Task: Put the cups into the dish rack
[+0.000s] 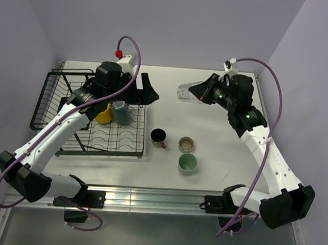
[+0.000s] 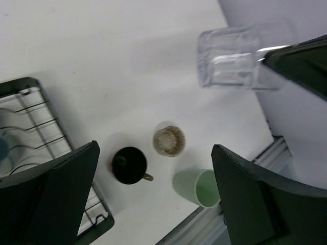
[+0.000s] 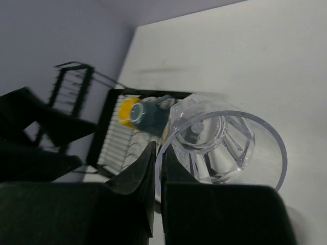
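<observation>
Right end effector point(image 1: 193, 92): closed tight on the rim of the clear glass point(image 1: 183, 93), one finger inside the mouth and one outside. The glass is held on its side above the far middle of the worktop point(image 1: 160, 176), mouth towards your wrist and well apart from the dish rack point(image 1: 124, 153). You can tell from these views that it is well clear of the surface.

Left end effector point(image 1: 147, 92): spread as wide as it goes, nothing in it, hanging above the rack's right edge.

Already in the rack: yellow mug point(image 1: 103, 116) and blue mug point(image 1: 120, 112), side by side on the flat grid.

Waiting on the worktop, right of the rack: black mug point(image 1: 159, 136), beige cup point(image 1: 186, 143) and green tumbler point(image 1: 187, 163), close together.

Step in hand, by my reading: bringing the glass to the left gripper to hand it over.

Handling notes for you:
- A pinch on a thin, smooth rim is likely to slip or swing, so move slowly and avoid sharp wrist turns.
- Raise the glass well above the three loose cups, or pass behind them.
- The left arm sits between you and the grid. Keep its gripper open and bring the glass between its fingers.
- After the handover, choose a bare patch of wire beside the two mugs.
- Set the glass mouth down and let the wires take its weight before you let go.
</observation>
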Controlling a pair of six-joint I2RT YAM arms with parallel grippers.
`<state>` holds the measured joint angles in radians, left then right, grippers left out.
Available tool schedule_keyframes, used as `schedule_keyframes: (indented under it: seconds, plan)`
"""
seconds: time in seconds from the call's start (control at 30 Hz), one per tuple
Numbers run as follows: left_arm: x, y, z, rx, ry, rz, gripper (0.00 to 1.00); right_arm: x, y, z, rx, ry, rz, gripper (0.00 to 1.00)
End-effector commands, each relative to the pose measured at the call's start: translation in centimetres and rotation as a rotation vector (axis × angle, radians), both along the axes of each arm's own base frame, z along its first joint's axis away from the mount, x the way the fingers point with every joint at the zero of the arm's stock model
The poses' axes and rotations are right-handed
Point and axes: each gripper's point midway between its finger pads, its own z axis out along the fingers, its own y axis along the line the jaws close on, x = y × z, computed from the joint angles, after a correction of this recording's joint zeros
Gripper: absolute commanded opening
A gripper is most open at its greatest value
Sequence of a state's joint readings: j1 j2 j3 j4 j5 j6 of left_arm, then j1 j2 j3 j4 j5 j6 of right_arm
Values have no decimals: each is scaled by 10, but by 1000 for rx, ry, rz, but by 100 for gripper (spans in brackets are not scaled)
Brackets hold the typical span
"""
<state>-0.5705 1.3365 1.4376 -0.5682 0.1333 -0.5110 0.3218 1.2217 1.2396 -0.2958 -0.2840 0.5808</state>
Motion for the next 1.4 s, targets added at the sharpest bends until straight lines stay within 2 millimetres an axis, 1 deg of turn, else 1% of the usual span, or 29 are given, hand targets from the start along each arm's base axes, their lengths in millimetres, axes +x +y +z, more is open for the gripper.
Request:
schedule_keyframes:
  seconds: [0.0, 0.03, 0.07, 0.1, 0.13, 0.17, 0.2, 0.23, 0.27, 0.3, 0.4, 0.47, 0.6, 0.63, 0.67, 0.7, 0.73, 0.83, 0.87, 0.9, 1.07, 1.2, 1.37]
  plan:
    - [-21, -26, 56, -217, -126, -178, 99, -29, 35, 7, 225, 4, 229, 0]
    - [-26, -32, 67, -260, -159, -223, 99, -32, 36, 17, 259, -37, 253, 0]
    - [-27, -34, 67, -273, -159, -237, 99, -39, 37, 15, 288, -40, 274, 0]
    - [-29, -36, 71, -290, -162, -249, 99, -47, 41, 27, 336, -62, 323, 0]
    - [-29, -37, 75, -306, -174, -258, 99, -53, 42, 32, 361, -72, 344, 0]
    - [-30, -39, 75, -314, -172, -270, 99, -57, 44, 30, 380, -68, 362, 0]
    - [-28, -41, 71, -313, -159, -271, 99, -62, 45, 36, 416, -61, 377, 0]
    - [-26, -43, 70, -314, -155, -273, 99, -70, 47, 48, 441, -107, 419, 0]
    - [-25, -45, 69, -317, -153, -278, 99, -73, 47, 49, 457, -108, 431, 0]
    - [-24, -46, 65, -317, -146, -280, 99, -78, 47, 57, 483, -122, 448, 0]
    - [-19, -47, 57, -303, -140, -273, 99, -87, 47, 69, 522, -142, 473, 0]
    - [-17, -46, 54, -288, -144, -267, 99, -93, 48, 72, 541, -142, 502, 0]
    - [-20, -49, 58, -290, -171, -311, 99, -101, 49, 80, 604, -131, 550, 0]
    - [-24, -51, 60, -296, -175, -336, 99, -104, 49, 85, 613, -157, 566, 0]
    - [-26, -53, 61, -298, -182, -359, 99, -105, 50, 84, 635, -132, 578, 0]
    - [-29, -54, 62, -304, -185, -381, 99, -108, 50, 89, 645, -160, 598, 0]
    - [-36, -58, 66, -323, -196, -431, 99, -108, 51, 89, 655, -155, 604, 0]
    - [-50, -63, 72, -368, -213, -510, 99, -107, 51, 89, 667, -153, 612, 0]
    - [-53, -63, 69, -378, -199, -525, 99, -108, 51, 89, 674, -156, 615, 0]
    - [-54, -64, 68, -382, -196, -535, 99, -111, 50, 93, 690, -170, 628, 0]
    - [-63, -66, 59, -401, -159, -577, 99, -113, 49, 97, 721, -182, 640, 0]
    - [-68, -66, 64, -426, -178, -591, 99, -115, 48, 98, 730, -198, 645, 0]
    - [-70, -64, 70, -442, -186, -586, 96, -115, 49, 94, 737, -186, 654, 0]
